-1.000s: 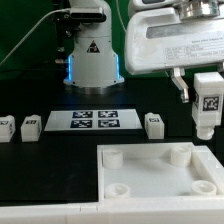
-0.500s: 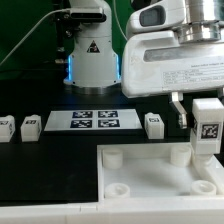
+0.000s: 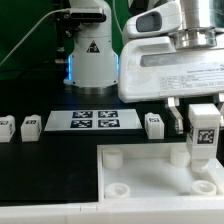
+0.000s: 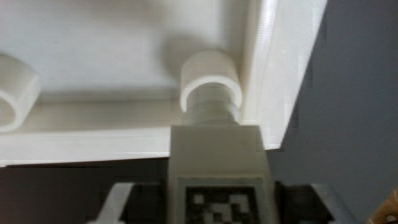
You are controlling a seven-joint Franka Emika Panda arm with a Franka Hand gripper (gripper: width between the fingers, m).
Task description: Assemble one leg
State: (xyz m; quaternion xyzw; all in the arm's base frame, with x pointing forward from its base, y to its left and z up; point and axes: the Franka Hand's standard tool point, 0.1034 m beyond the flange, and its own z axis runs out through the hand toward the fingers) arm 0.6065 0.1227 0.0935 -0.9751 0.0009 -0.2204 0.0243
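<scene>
My gripper (image 3: pixel 203 128) is shut on a white leg (image 3: pixel 204 134) with a black-and-white tag on its face, held upright at the exterior view's right. The leg hangs just above the near right corner socket (image 3: pixel 203 159) of the large white tray-like piece (image 3: pixel 150 175). In the wrist view the leg (image 4: pixel 221 160) points at a round socket (image 4: pixel 212 88) in the tray's corner, and the dark fingers (image 4: pixel 135 200) press its sides. Three more legs lie on the black table: two at the left (image 3: pixel 5 126) (image 3: pixel 30 124) and one beside the marker board (image 3: pixel 154 123).
The marker board (image 3: pixel 92 121) lies in the middle of the table. The arm's white base (image 3: pixel 92 55) stands behind it. The tray-like piece has other round sockets at its corners (image 3: pixel 114 157) (image 3: pixel 118 188).
The gripper has carried the leg down and slightly toward the exterior view's left, closer to the tray's near right socket.
</scene>
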